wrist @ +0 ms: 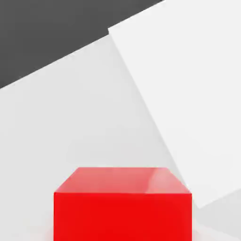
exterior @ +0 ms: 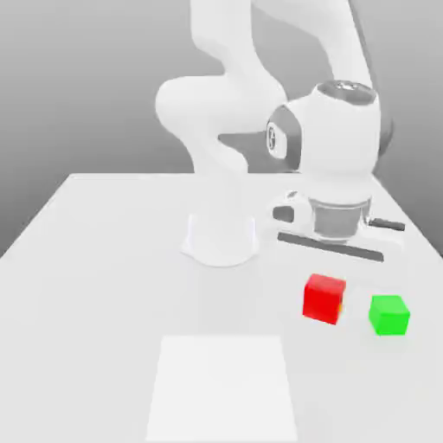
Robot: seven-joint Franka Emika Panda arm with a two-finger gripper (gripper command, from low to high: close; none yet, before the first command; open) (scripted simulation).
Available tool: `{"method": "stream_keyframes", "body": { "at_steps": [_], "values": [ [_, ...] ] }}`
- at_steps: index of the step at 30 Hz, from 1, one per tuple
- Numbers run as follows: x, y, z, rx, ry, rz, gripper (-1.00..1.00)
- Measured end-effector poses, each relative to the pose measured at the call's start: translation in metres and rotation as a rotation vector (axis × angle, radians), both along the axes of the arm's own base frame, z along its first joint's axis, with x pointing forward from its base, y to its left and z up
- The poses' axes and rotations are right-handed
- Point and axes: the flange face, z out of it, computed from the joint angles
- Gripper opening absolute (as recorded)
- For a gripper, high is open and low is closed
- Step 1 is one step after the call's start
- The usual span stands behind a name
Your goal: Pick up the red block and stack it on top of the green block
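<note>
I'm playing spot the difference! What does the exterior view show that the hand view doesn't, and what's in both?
Just the exterior view: the green block and the white robot arm.
Just the hand view: no extra thing I can name, but a much closer look at the red block.
Both: the red block and the pale tabletop.

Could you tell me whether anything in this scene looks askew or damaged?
Nothing looks damaged. The red block sits turned and slightly tilted below the gripper, to the exterior view's left of the green block; that probably comes from the grasp rather than a fault.
</note>
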Motion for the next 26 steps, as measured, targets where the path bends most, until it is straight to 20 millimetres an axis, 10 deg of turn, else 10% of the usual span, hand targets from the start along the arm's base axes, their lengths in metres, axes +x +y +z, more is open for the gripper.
{"method": "stream_keyframes", "body": {
  "at_steps": [8, 24, 25, 26],
  "values": [
    [-0.075, 0.098, -0.006, -0.011, 0.024, 0.003, -1.0],
    [-0.08, 0.105, -0.066, -0.012, 0.022, 0.005, -1.0],
    [-0.081, 0.104, -0.071, -0.013, 0.025, 0.004, 1.0],
    [-0.081, 0.104, -0.071, -0.013, 0.025, 0.004, 1.0]
  ]
}}
